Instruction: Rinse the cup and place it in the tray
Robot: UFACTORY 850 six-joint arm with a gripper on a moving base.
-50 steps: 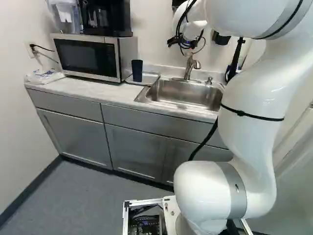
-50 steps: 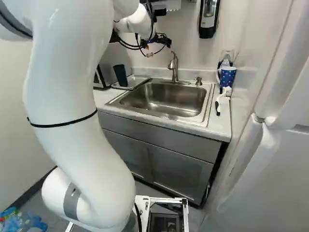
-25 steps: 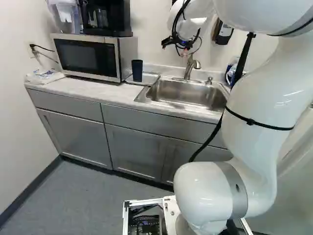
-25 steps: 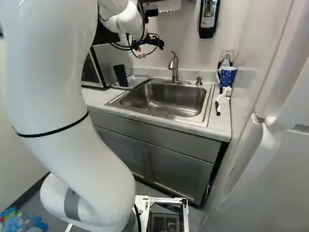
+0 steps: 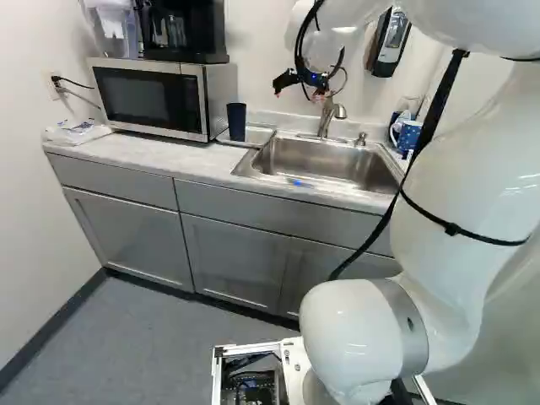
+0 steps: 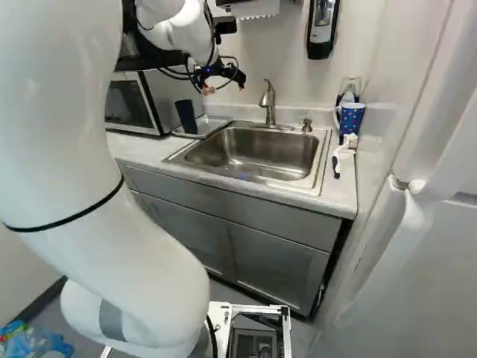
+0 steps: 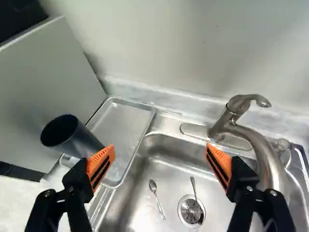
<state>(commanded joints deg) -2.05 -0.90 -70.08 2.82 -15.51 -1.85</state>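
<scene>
gripper (image 6: 224, 87) hangs facing the sink (image 6: 257, 145), fingers wide apart, nothing held. cup (image 7: 79, 142) stands upright in tray (image 7: 120, 121); spoon (image 7: 153, 186) lies near drain (image 7: 190, 212).

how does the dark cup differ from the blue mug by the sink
The dark cup is plain, while the blue mug is patterned with spots. The mug has a pale handle; none shows on the cup. The cup stands on the microwave's side of the sink, the mug on the opposite side. Both are outside the sink's basin.
</scene>
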